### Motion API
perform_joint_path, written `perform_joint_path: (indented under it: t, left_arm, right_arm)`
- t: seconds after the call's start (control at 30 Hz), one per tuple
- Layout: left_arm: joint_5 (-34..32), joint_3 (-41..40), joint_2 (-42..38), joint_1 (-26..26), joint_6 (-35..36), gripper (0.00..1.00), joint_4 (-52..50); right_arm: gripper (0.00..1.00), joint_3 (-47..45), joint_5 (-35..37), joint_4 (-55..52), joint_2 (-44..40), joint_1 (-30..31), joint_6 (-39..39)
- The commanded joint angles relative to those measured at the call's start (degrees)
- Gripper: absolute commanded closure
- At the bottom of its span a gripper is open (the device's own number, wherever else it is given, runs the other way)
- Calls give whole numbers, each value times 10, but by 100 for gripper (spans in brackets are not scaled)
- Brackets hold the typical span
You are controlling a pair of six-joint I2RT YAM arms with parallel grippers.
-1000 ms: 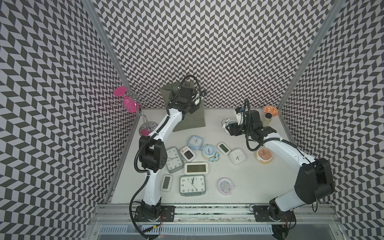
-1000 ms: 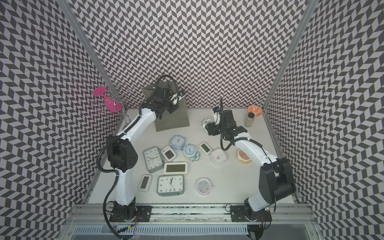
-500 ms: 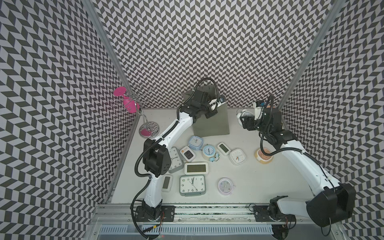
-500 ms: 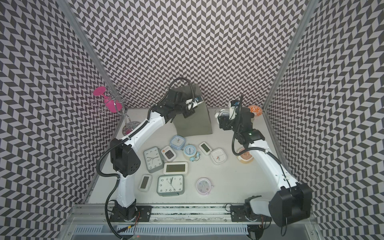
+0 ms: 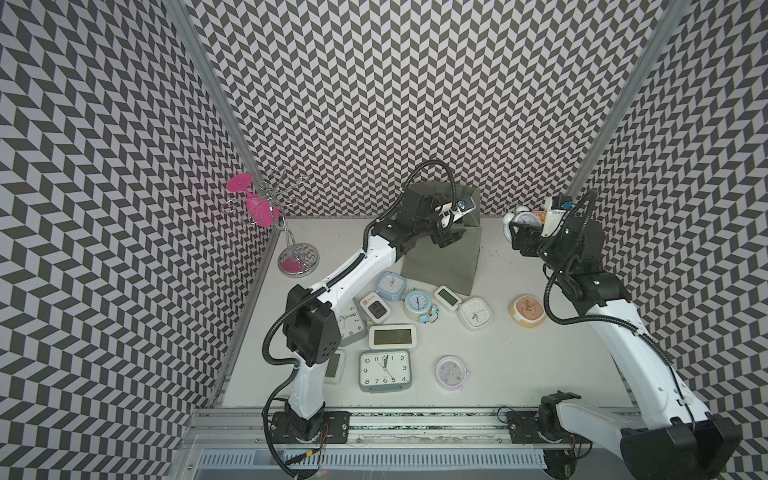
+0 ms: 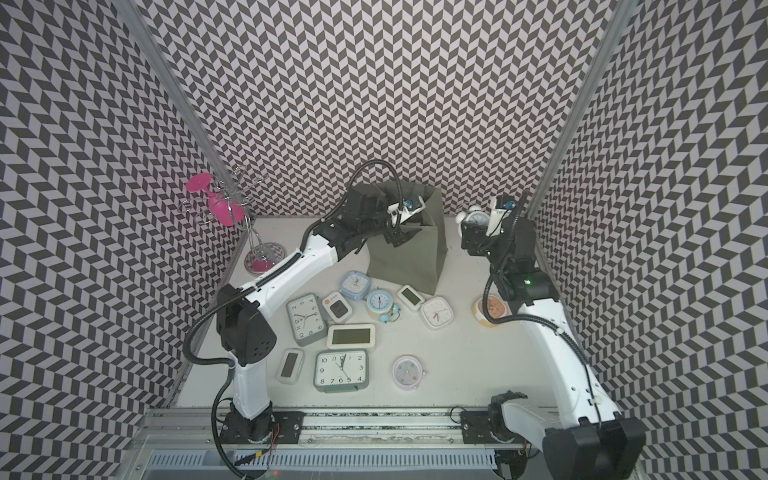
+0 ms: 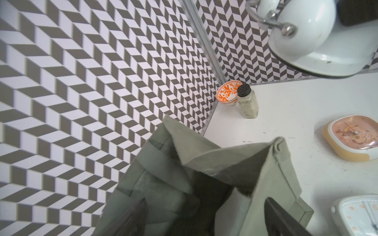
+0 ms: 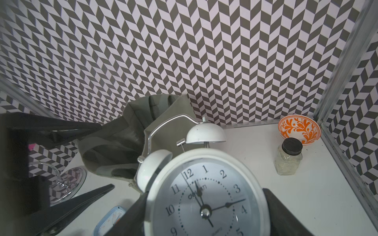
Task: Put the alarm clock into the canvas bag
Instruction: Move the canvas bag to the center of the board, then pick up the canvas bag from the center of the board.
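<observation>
Shifted right, canvas bag (image 5: 446,262) stands on chevron-walled white table (image 5: 519,374).

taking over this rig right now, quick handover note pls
Left gripper: open at the mouth of the canvas bag, rim fabric between its jaws, not pinched.
Right gripper: shut on the white twin-bell alarm clock, held in the air beside the bag.
Bag: upright at the back of the table, mouth partly folded in.
Done: clock picked up and lifted.
Left: carry it over the mouth, lower, release; the mouth may need holding open.
</observation>
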Motion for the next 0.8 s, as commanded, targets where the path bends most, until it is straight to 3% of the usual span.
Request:
perform_joint_path:
  t: [0.0, 0.17, 0.3, 0.5, 0.77]
  left_arm:
    - [8, -26, -81, 37, -123, 1, 96]
    - [-7, -28, -83, 102, -267, 1, 76]
    - [8, 78, -4, 147, -353, 2, -35]
    - [73, 211, 101, 172, -388, 6, -160]
    - [165, 219, 134, 175, -374, 2, -163]
  right_arm:
    - [39, 40, -32, 55, -14, 0, 9]
    - [39, 77, -58, 60, 18, 22, 2]
    - [40, 120, -52, 54, 53, 50, -8]
    - [40, 192, -37, 32, 110, 81, -25]
    - [40, 231, -35, 18, 156, 95, -39]
